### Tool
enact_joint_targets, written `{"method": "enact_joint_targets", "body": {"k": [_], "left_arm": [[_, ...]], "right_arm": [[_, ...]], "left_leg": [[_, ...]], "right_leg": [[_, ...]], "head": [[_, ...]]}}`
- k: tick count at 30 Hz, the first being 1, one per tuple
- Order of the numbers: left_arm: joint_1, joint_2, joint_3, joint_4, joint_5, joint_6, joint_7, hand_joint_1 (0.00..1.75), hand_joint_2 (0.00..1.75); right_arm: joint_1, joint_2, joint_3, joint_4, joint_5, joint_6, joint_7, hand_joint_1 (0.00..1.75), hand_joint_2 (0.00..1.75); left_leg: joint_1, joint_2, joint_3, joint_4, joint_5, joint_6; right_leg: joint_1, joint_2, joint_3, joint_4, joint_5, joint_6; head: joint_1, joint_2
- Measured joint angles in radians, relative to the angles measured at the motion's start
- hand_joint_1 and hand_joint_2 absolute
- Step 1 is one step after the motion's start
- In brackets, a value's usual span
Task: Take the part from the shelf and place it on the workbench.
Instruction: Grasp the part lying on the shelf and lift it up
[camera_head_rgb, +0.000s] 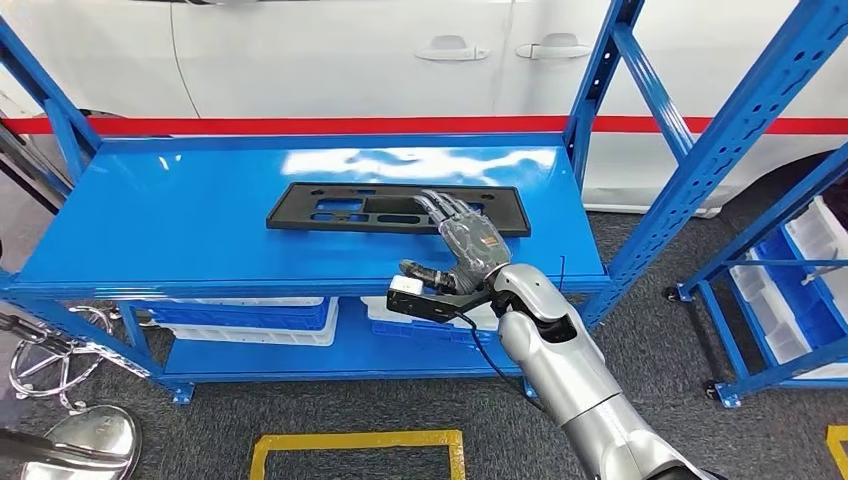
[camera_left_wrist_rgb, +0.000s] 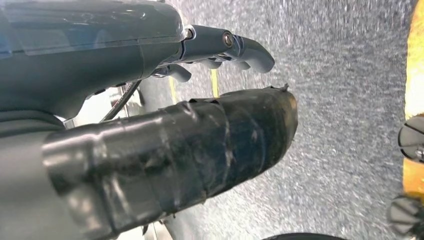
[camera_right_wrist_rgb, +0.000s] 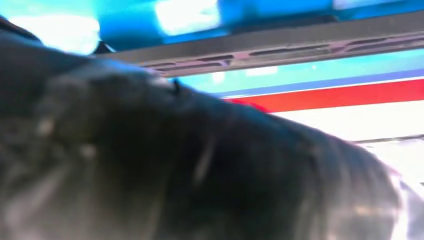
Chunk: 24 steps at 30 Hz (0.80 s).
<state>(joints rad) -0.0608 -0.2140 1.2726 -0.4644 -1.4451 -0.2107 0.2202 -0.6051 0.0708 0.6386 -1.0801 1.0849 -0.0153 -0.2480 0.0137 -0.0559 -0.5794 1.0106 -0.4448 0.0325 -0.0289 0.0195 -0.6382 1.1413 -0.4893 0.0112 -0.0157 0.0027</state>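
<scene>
My right hand (camera_head_rgb: 468, 243), fingers spread and holding nothing, reaches over the black part (camera_head_rgb: 395, 208) lying on the blue shelf (camera_head_rgb: 180, 220); lifting and placing remain.

The right arm (camera_head_rgb: 570, 370) was silver with dark joint seams; a black cable ran beside it. Its right hand (camera_head_rgb: 470, 245) looked grey, seemingly film-wrapped. The left hand (camera_left_wrist_rgb: 165, 145) wore black tape.

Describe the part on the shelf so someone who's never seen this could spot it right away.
Find the blue metal shelf in front of the white car. On its top level lies the part, a flat, long black plastic panel with rectangular cutouts. It is the only dark thing on that level, with the right hand over its near right end.
</scene>
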Motion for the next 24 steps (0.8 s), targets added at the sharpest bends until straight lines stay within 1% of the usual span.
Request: {"method": "enact_joint_targets", "body": {"k": [1, 2, 3, 4, 5, 6, 7, 8, 9, 10, 11, 12, 13, 14, 15, 16, 17, 18, 19, 20, 21, 22, 23, 24], "left_arm": [[-0.001, 0.0, 0.0, 0.0, 0.0, 0.0, 0.0, 0.0, 0.0], [-0.001, 0.0, 0.0, -0.001, 0.0, -0.001, 0.0, 0.0, 0.0], [0.0, 0.0, 0.0, -0.002, -0.001, -0.001, 0.0, 0.0, 0.0], [0.001, -0.001, 0.0, -0.002, -0.001, -0.001, 0.0, 0.0, 0.0], [0.002, -0.001, 0.001, -0.003, -0.002, -0.002, 0.0, 0.0, 0.0], [0.003, -0.001, 0.001, -0.003, -0.002, -0.002, 0.0, 0.0, 0.0], [0.003, -0.001, 0.001, -0.004, -0.003, -0.003, 0.0, 0.0, 0.0], [0.002, -0.001, 0.001, -0.004, -0.003, -0.003, 0.0, 0.0, 0.0], [0.001, -0.001, 0.001, -0.005, -0.003, -0.003, 0.0, 0.0, 0.0], [0.0, -0.001, 0.001, -0.005, -0.003, -0.004, 0.0, 0.0, 0.0], [0.0, -0.001, 0.001, -0.005, -0.003, -0.004, 0.0, 0.0, 0.0], [-0.001, -0.001, 0.001, -0.005, -0.003, -0.004, 0.0, 0.0, 0.0], [0.0, -0.001, 0.001, -0.005, -0.003, -0.004, 0.0, 0.0, 0.0], [0.001, -0.001, 0.001, -0.005, -0.003, -0.004, 0.0, 0.0, 0.0], [0.002, -0.001, 0.001, -0.005, -0.003, -0.004, 0.0, 0.0, 0.0], [0.002, -0.001, 0.001, -0.006, -0.003, -0.004, 0.0, 0.0, 0.0], [0.001, -0.001, 0.001, -0.007, -0.003, -0.004, 0.0, 0.0, 0.0], [-0.001, -0.001, 0.001, -0.007, -0.003, -0.003, 0.0, 0.0, 0.0], [-0.002, -0.001, 0.001, -0.007, -0.003, -0.003, 0.0, 0.0, 0.0], [-0.003, -0.001, 0.001, -0.007, -0.003, -0.002, 0.0, 0.0, 0.0], [-0.002, -0.001, 0.001, -0.007, -0.003, -0.002, 0.0, 0.0, 0.0], [-0.002, -0.001, 0.001, -0.007, -0.003, -0.002, 0.0, 0.0, 0.0], [-0.002, -0.001, 0.002, -0.007, -0.003, -0.001, 0.0, 0.0, 0.0], [-0.002, -0.001, 0.002, -0.007, -0.003, 0.0, 0.0, 0.0, 0.0]], "right_arm": [[-0.002, -0.001, 0.0, 0.0, 0.0, 0.0, 0.0, 0.0, 0.0], [-0.002, -0.001, 0.0, 0.001, -0.001, 0.0, -0.001, 0.0, 0.0], [-0.003, -0.002, 0.0, 0.001, -0.001, 0.0, -0.001, 0.0, 0.0], [-0.003, -0.002, 0.0, 0.002, -0.002, 0.0, -0.001, 0.0, 0.0], [-0.004, -0.002, 0.0, 0.003, -0.002, 0.0, -0.001, 0.0, 0.0], [-0.005, -0.001, 0.0, 0.003, -0.002, 0.0, -0.001, 0.0, 0.0], [-0.007, 0.0, 0.0, 0.004, -0.002, 0.0, -0.001, 0.0, 0.0], [-0.008, 0.001, 0.0, 0.004, -0.002, 0.0, -0.002, 0.0, 0.0], [-0.008, 0.001, 0.0, 0.004, -0.002, 0.0, -0.002, 0.0, 0.0], [-0.008, 0.0, 0.0, 0.005, -0.002, 0.001, -0.002, 0.0, 0.0], [-0.007, 0.0, 0.0, 0.007, -0.002, 0.001, -0.002, 0.0, 0.0], [-0.007, -0.001, 0.0, 0.008, -0.002, 0.001, -0.002, 0.0, 0.0], [-0.006, -0.001, 0.0, 0.009, -0.002, 0.001, -0.002, 0.0, 0.0], [-0.007, -0.001, 0.0, 0.009, -0.002, 0.001, -0.002, 0.0, 0.0], [-0.007, -0.001, 0.0, 0.009, -0.002, 0.001, -0.002, 0.0, 0.0], [-0.008, -0.001, 0.0, 0.009, -0.002, 0.001, -0.002, 0.0, 0.0], [-0.009, -0.001, 0.0, 0.009, -0.002, 0.001, -0.002, 0.0, 0.0], [-0.011, -0.001, 0.0, 0.009, -0.003, 0.001, -0.002, 0.0, 0.0], [-0.012, -0.001, 0.0, 0.009, -0.003, 0.001, -0.003, 0.0, 0.0], [-0.013, -0.001, 0.0, 0.009, -0.003, 0.001, -0.003, 0.0, 0.0], [-0.014, 0.0, 0.0, 0.009, -0.004, 0.001, -0.003, 0.0, 0.0], [-0.015, 0.001, 0.0, 0.009, -0.005, 0.001, -0.003, 0.0, 0.0], [-0.017, 0.001, 0.0, 0.009, -0.006, 0.001, -0.003, 0.0, 0.0], [-0.017, 0.0, 0.0, 0.009, -0.008, 0.002, -0.003, 0.0, 0.0]], "left_leg": [[0.0, -0.007, -0.003, 0.007, -0.003, -0.007], [0.0, -0.014, -0.007, 0.011, -0.004, -0.013], [0.001, -0.019, -0.011, 0.012, -0.004, -0.02], [0.002, -0.025, -0.013, 0.011, -0.003, -0.027], [0.004, -0.024, -0.015, 0.01, -0.004, -0.033], [0.004, -0.013, -0.018, 0.016, -0.009, -0.038], [0.004, 0.003, -0.029, 0.04, -0.024, -0.042], [0.004, 0.022, -0.049, 0.083, -0.048, -0.045], [0.004, 0.038, -0.08, 0.145, -0.078, -0.048], [0.005, 0.045, -0.114, 0.213, -0.106, -0.05], [0.005, 0.047, -0.143, 0.267, -0.123, -0.051], [0.005, 0.049, -0.161, 0.296, -0.125, -0.051], [0.005, 0.049, -0.158, 0.286, -0.107, -0.05], [0.005, 0.052, -0.137, 0.242, -0.075, -0.048], [0.003, 0.066, -0.104, 0.174, -0.037, -0.043], [-0.002, 0.083, -0.069, 0.104, -0.011, -0.037], [-0.007, 0.098, -0.044, 0.054, 0.004, -0.031], [-0.012, 0.109, -0.031, 0.026, 0.007, -0.026], [-0.016, 0.106, -0.028, 0.018, 0.002, -0.023], [-0.015, 0.096, -0.029, 0.016, 0.004, -0.019], [-0.012, 0.086, -0.026, 0.011, 0.006, -0.015], [-0.009, 0.078, -0.023, 0.007, 0.009, -0.01], [-0.006, 0.072, -0.021, 0.002, 0.012, -0.004], [-0.004, 0.067, -0.019, 0.0, 0.013, 0.0]], "right_leg": [[0.0, 0.011, 0.024, -0.051, 0.017, -0.002], [0.001, 0.019, 0.036, -0.079, 0.021, -0.004], [0.004, 0.022, 0.038, -0.084, 0.016, -0.008], [0.007, 0.016, 0.036, -0.086, 0.019, -0.014], [0.007, 0.008, 0.037, -0.089, 0.021, -0.021], [0.006, 0.002, 0.04, -0.093, 0.023, -0.029], [0.005, -0.005, 0.042, -0.098, 0.025, -0.037], [0.004, -0.014, 0.044, -0.102, 0.026, -0.043], [0.007, -0.022, 0.046, -0.103, 0.026, -0.048], [0.009, -0.032, 0.046, -0.103, 0.025, -0.051], [0.012, -0.041, 0.046, -0.102, 0.024, -0.052], [0.014, -0.05, 0.046, -0.102, 0.022, -0.054], [0.015, -0.058, 0.047, -0.101, 0.02, -0.054], [0.016, -0.066, 0.049, -0.099, 0.018, -0.054], [0.018, -0.073, 0.051, -0.098, 0.015, -0.052], [0.02, -0.08, 0.053, -0.095, 0.011, -0.049], [0.023, -0.086, 0.054, -0.093, 0.008, -0.045], [0.025, -0.094, 0.055, -0.093, 0.005, -0.04], [0.027, -0.102, 0.056, -0.093, 0.003, -0.036], [0.028, -0.112, 0.059, -0.094, 0.002, -0.032], [0.026, -0.11, 0.061, -0.09, -0.004, -0.026], [0.025, -0.097, 0.058, -0.075, -0.016, -0.022], [0.023, -0.077, 0.045, -0.042, -0.038, -0.017], [0.02, -0.051, 0.02, 0.013, -0.069, -0.013]], "head": [[0.0, 0.0], [0.0, 0.0], [-0.001, 0.0], [-0.001, 0.0], [-0.001, 0.0], [-0.001, 0.0], [-0.002, 0.0], [-0.003, 0.0], [-0.004, 0.0], [-0.005, 0.0], [-0.005, 0.0], [-0.005, 0.0], [-0.005, 0.0], [-0.005, 0.0], [-0.005, 0.0], [-0.005, 0.0], [-0.004, 0.0], [-0.004, 0.0], [-0.004, 0.0], [-0.004, 0.0], [-0.004, 0.0], [-0.004, 0.0], [-0.003, 0.0], [-0.003, 0.0]]}}
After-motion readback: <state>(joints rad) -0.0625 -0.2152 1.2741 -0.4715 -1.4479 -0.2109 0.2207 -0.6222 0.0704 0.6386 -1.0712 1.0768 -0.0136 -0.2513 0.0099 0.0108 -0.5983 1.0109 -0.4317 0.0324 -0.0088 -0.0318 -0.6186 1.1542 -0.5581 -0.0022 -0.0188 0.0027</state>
